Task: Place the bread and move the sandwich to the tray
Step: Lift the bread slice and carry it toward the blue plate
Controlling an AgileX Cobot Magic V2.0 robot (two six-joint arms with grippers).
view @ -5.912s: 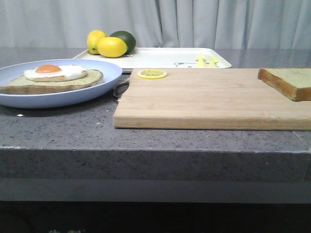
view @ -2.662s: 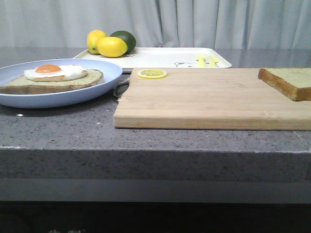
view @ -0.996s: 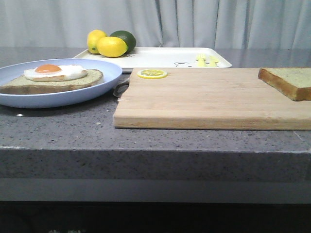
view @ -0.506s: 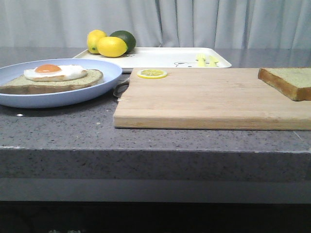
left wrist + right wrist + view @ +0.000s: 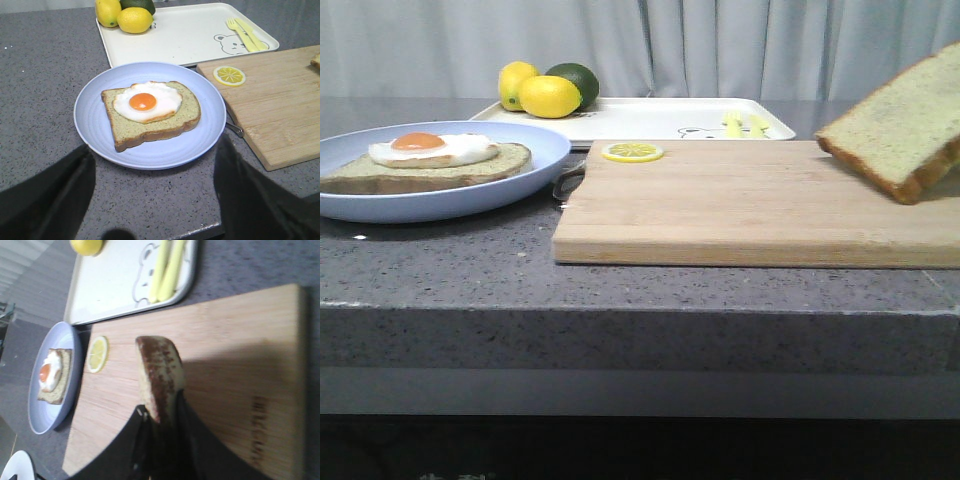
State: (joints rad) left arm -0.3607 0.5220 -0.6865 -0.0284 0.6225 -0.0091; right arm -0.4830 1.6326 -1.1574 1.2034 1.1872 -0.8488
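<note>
The bread (image 5: 903,124), a thick speckled slice with brown crust, hangs tilted above the right end of the cutting board (image 5: 740,200). In the right wrist view my right gripper (image 5: 162,412) is shut on the bread (image 5: 159,371), which stands on edge between its fingers. The sandwich (image 5: 150,112), a slice topped with a fried egg, lies on the pale blue plate (image 5: 85,120) at the left (image 5: 430,165). My left gripper (image 5: 154,147) hovers open over the counter at the plate's near rim, holding nothing. The white tray (image 5: 650,115) sits at the back.
Two lemons (image 5: 550,97) and a lime (image 5: 575,80) occupy the tray's left corner, and a yellow fork and knife (image 5: 245,34) lie on its right side. A lemon slice (image 5: 633,152) rests on the board's far left corner. The counter's front edge is close.
The bread lay flat on the board's right end; now it is lifted off the board and tilted, held by the right gripper. Plate, sandwich and tray have not moved.
</note>
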